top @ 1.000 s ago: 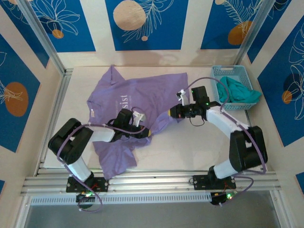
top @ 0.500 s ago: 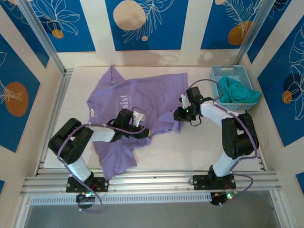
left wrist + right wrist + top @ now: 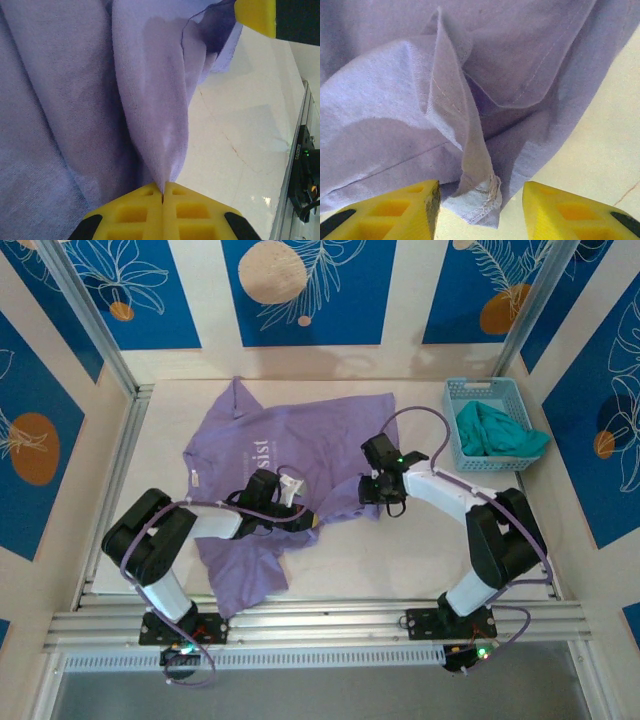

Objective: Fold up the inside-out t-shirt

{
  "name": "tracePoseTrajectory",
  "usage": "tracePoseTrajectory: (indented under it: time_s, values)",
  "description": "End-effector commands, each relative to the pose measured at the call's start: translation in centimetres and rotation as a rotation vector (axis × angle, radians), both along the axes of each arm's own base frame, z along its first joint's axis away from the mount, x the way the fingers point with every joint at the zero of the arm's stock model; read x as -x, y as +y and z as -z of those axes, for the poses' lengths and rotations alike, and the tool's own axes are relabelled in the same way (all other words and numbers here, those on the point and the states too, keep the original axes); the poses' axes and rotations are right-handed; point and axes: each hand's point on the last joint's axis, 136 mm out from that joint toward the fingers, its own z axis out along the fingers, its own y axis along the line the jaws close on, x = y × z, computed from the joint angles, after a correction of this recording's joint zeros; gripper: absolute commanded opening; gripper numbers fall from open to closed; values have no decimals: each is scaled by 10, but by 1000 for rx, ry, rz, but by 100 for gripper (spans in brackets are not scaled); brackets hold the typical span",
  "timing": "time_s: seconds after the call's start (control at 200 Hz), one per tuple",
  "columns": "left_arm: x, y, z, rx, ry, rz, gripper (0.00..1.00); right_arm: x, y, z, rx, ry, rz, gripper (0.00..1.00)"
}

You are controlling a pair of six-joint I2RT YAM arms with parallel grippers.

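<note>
The right hand (image 3: 480, 207), jaws apart, straddled a hem corner of the lavender cotton t-shirt (image 3: 395, 125); the left hand (image 3: 163, 200) clamped another fold.

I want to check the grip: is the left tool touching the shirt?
Touching. The left wrist view shows the left tool shut, with a fold of the shirt pinched in the seam between its yellow pads.

White lettering (image 3: 259, 454) reading "sist", sideways on the chest of the lavender t-shirt (image 3: 325, 435)
</note>
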Motion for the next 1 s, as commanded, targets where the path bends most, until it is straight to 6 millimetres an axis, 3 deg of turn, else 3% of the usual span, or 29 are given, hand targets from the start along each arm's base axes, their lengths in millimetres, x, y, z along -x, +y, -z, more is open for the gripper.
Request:
tracePoseTrajectory:
  time_s: [0.0,0.15,0.385,0.705,0.995]
  values:
    - [1,-5,-3,21,1,21,0,-8,-4,-5,79,-35,46,48]
    - [1,-6,-3,24,4,23,0,-13,-5,-5,114,-43,53,47]
    - [1,-6,-2,25,4,23,0,-8,-15,-6,147,-31,69,28]
    - [2,-6,-3,28,4,24,0,-4,-21,-4,120,-21,84,17]
    - [1,-7,-3,34,6,24,0,-7,-13,3,44,-1,78,20]
